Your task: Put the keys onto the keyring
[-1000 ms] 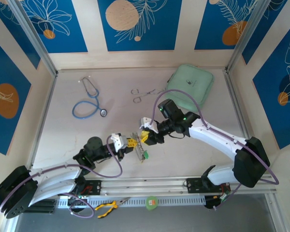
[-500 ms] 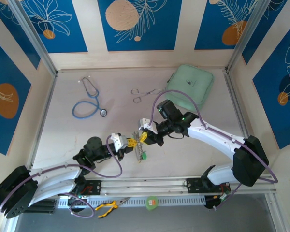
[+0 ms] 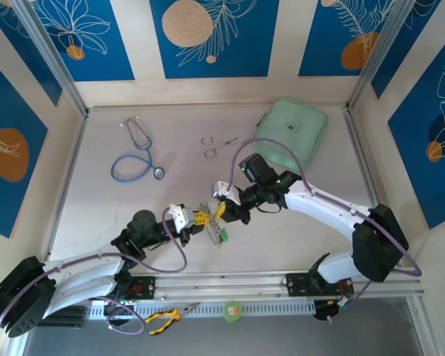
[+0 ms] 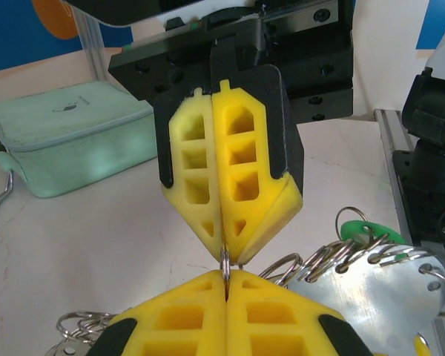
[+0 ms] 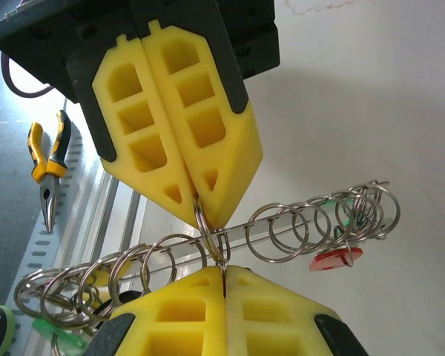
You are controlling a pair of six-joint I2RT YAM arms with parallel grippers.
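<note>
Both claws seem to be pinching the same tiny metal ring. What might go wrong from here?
1. The small steel split ring is gripped only at the very tips of the left claw and the right claw, so a slight pull might let it slip free.
2. The two claws meet tip to tip, so a small misjudged move may knock them together.
3. Many loose rings crowd along the pale oval keyring, so they may snag.

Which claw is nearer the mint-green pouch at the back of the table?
Right. The right claw sits in front and left of the pouch; the left claw lies beyond it, farther left, both pinching one split ring.
</note>
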